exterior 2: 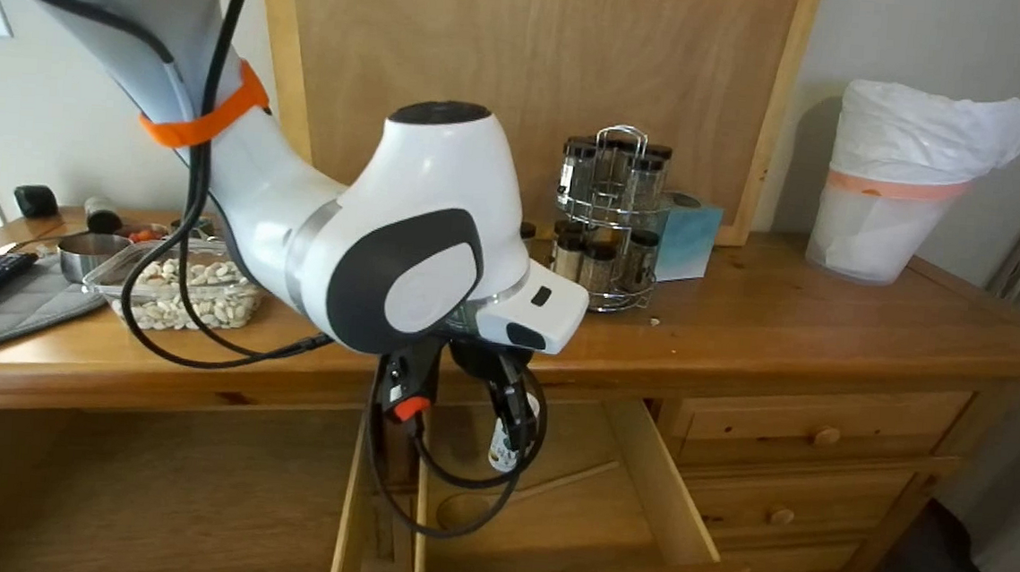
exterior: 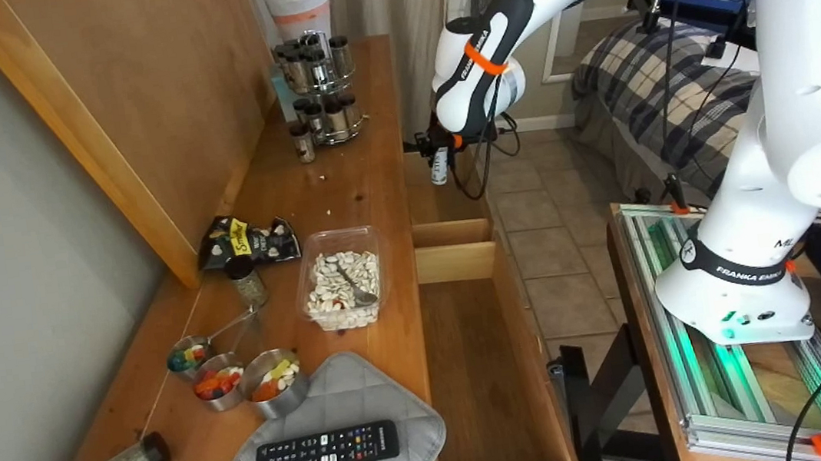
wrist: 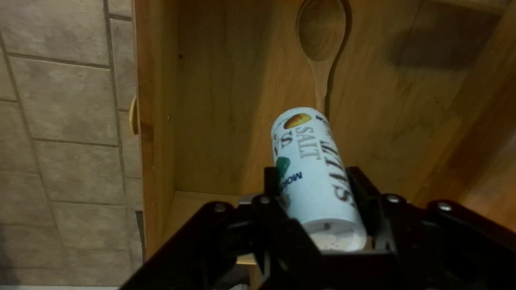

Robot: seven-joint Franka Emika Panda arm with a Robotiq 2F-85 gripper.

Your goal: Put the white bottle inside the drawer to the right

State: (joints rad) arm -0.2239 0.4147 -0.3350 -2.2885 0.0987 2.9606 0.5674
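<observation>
The white bottle, a small salt shaker (wrist: pixel 308 157), is held between the fingers of my gripper (wrist: pixel 314 179). It also shows in both exterior views (exterior: pixel 439 166) (exterior 2: pixel 502 447), hanging below the gripper (exterior 2: pixel 511 403) and slightly tilted. The gripper is shut on it. The right drawer (exterior 2: pixel 668 485) is pulled open, and the bottle is over its inside, apart from the floor in the wrist view. Its front wall (wrist: pixel 157 161) lies left of the bottle there. A wooden spoon (wrist: pixel 321 34) lies in this drawer, its handle partly hidden behind the bottle. The bottle's exact height is unclear.
A longer drawer (exterior: pixel 523 372) stands open beside it. The dresser top carries a spice rack (exterior 2: pixel 609 221), a tub of seeds (exterior: pixel 342 277), a remote (exterior: pixel 325 451) on a grey pot holder (exterior: pixel 343 385), and a white-lined bin (exterior 2: pixel 891 223). Loose cables (exterior 2: pixel 448 528) hang around the gripper.
</observation>
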